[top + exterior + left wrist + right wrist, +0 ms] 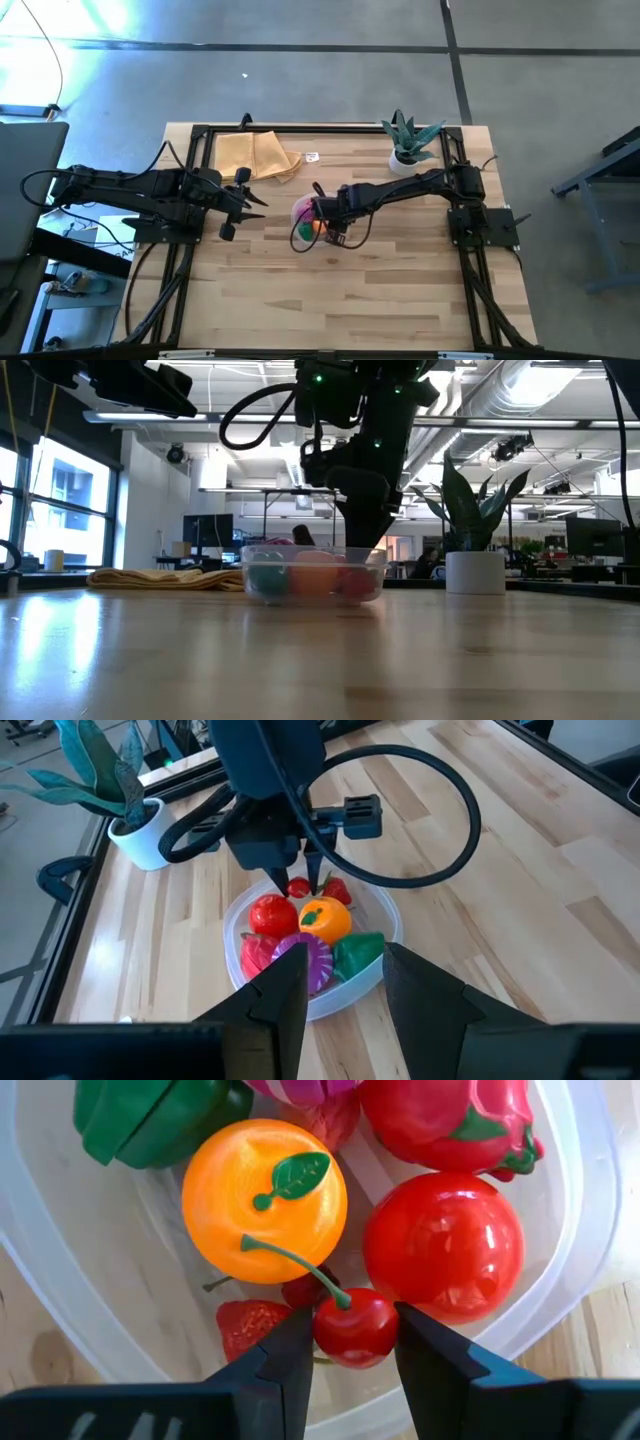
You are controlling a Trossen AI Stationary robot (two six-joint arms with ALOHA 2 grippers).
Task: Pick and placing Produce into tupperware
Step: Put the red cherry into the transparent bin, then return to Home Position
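The clear tupperware (pixel 296 236) stands at the table's middle and holds several toy produce pieces: an orange (pixel 265 1200), a red tomato (pixel 443 1245), a green pepper (pixel 150 1115), a strawberry (pixel 248 1325) and a magenta piece (pixel 305 960). My right gripper (pixel 355 1355) reaches down into the tupperware (pixel 390 920) and is part open around a red cherry (pixel 355 1327) beside the orange and the tomato. My left gripper (pixel 238 203) is open and empty, above the table to the left of the tupperware. My right gripper has the cherry's round red body (pixel 340 1330) between its two fingers, from above, pointing down. The cherry's green stem (pixel 290 1260) lies across the orange. The cherry is down inside the tupperware among the other pieces; whether it rests on them I cannot tell.
A folded tan cloth (pixel 255 155) lies at the far left of the table. A spiky green plant in a white pot (pixel 408 140) stands at the far right. Black frame rails (pixel 190 180) run along the table's left, far and right sides.
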